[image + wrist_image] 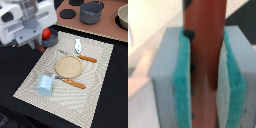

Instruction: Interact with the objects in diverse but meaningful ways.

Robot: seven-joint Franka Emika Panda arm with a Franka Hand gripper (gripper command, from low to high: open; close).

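Observation:
In the wrist view my gripper (204,95) is shut on the brown sausage (204,45), which stands upright between the teal pads (181,85). In the exterior view the arm fills the upper left and the gripper (36,46) is mostly hidden under it, over the table left of the mat's far left corner. The red tomato (46,33) lies in the grey long-handled saucepan (51,41) right beside it. The light-blue cup (45,85) stands at the mat's near left. The small white shaker (78,46) lies near the mat's far edge. The grey pot (91,12) stands on the brown surface behind.
A woven beige placemat (95,95) covers a black table. On it are a round tan plate (68,65) and two orange-handled utensils (87,58) (75,83). A bowl (123,17) and black discs (67,12) sit on the brown surface.

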